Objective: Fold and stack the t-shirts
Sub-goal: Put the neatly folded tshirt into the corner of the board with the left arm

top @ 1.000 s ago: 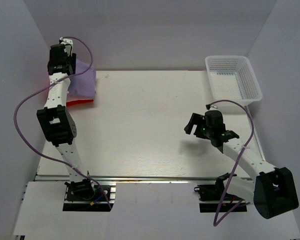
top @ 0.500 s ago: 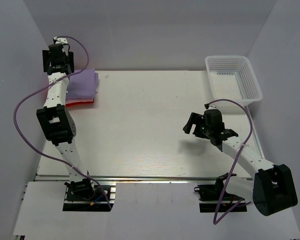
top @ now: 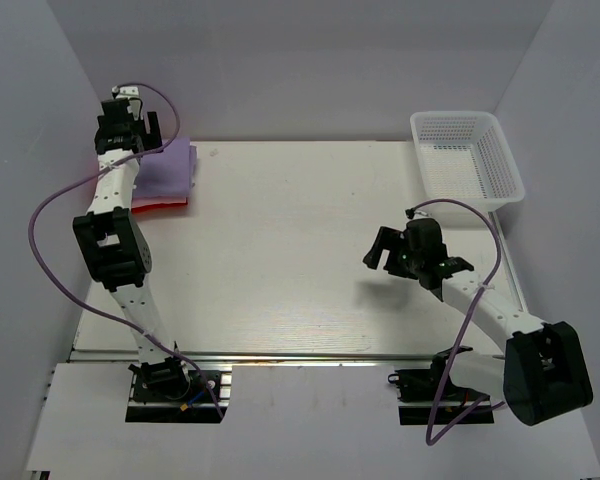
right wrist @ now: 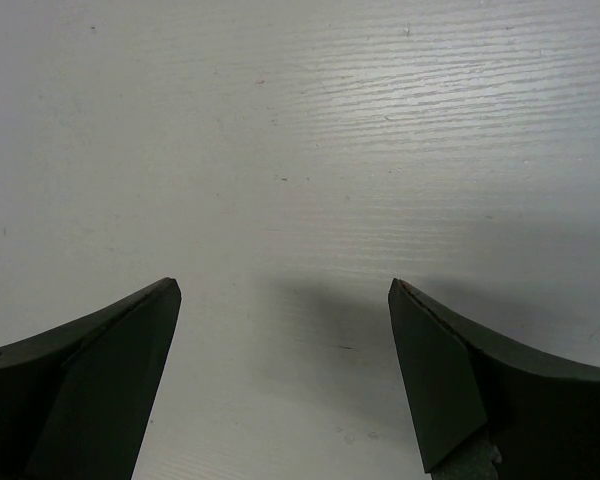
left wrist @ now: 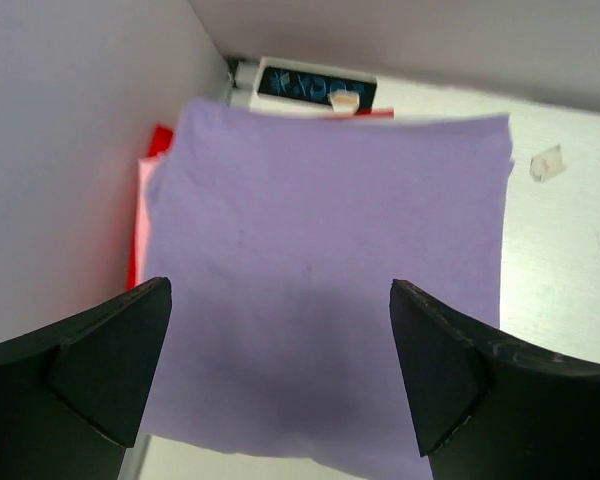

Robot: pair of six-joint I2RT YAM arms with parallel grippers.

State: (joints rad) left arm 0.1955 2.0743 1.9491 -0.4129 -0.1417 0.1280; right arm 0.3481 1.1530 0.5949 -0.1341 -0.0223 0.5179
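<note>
A folded lavender t-shirt (top: 168, 168) lies on top of a stack at the table's far left corner. In the left wrist view the lavender t-shirt (left wrist: 330, 280) fills the middle, with a pink edge (left wrist: 144, 215) and a red edge (left wrist: 158, 140) showing under it on the left. My left gripper (top: 126, 125) is open and empty, held above the stack (left wrist: 280, 300). My right gripper (top: 386, 249) is open and empty above bare table (right wrist: 285, 290) at the right middle.
A white mesh basket (top: 467, 160) stands at the far right corner. White walls close in the left, back and right sides. A small black label plate (left wrist: 315, 85) sits by the back wall behind the stack.
My left gripper has let the lavender t-shirt settle flat on the stack and has come down over it. The right arm has shifted slightly left.
</note>
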